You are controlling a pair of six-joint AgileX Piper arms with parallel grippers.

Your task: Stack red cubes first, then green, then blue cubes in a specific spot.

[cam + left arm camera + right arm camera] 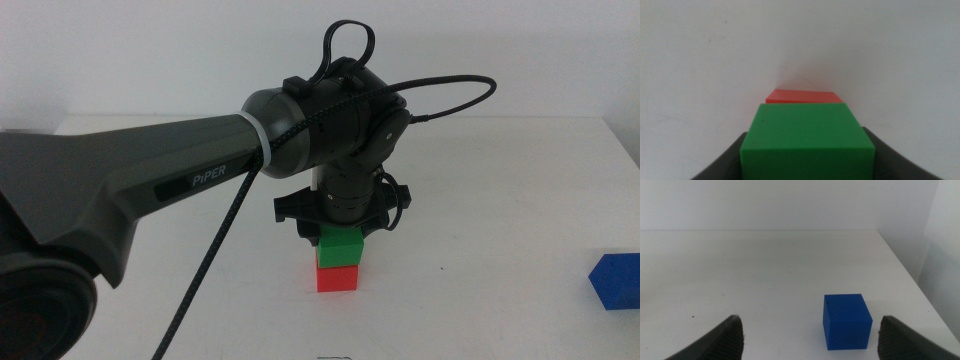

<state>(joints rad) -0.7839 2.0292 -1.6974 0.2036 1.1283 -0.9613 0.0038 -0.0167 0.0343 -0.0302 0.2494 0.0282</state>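
Green cube (341, 250): it sits between the jaws of the left gripper (338, 232) and on top of the red cube (338, 279); in the left wrist view the green cube (807, 140) fills the space between the jaws.
Red cube: it is below the jaws, under the green one; in the left wrist view only a strip of the red cube (804, 96) shows beyond the green cube's far edge.
Left jaws: they are closed on the two sides of the green cube, as far as the dark jaw surfaces against its flanks show.
Alignment: from the middle view the green cube sits nearly square over the red one; whether its whole weight already rests there I cannot tell.
Step in hand: I judge it is the placing of green on red.
How to do it well: the jaws should open evenly and only a little at first, so neither pad drags the cube sideways; then the gripper should rise straight up before it moves away.
Risk: a tilted or sideways exit could push the green cube off the red one.
Blue cube (846, 321): it lies on the table (765, 270) just ahead of the right gripper (812, 339), between the lines of its jaws and nearer to one of them.
Right jaws: wide apart, holding nothing; this arm waits.
Next: blue goes on top, so the stack must stay steady.
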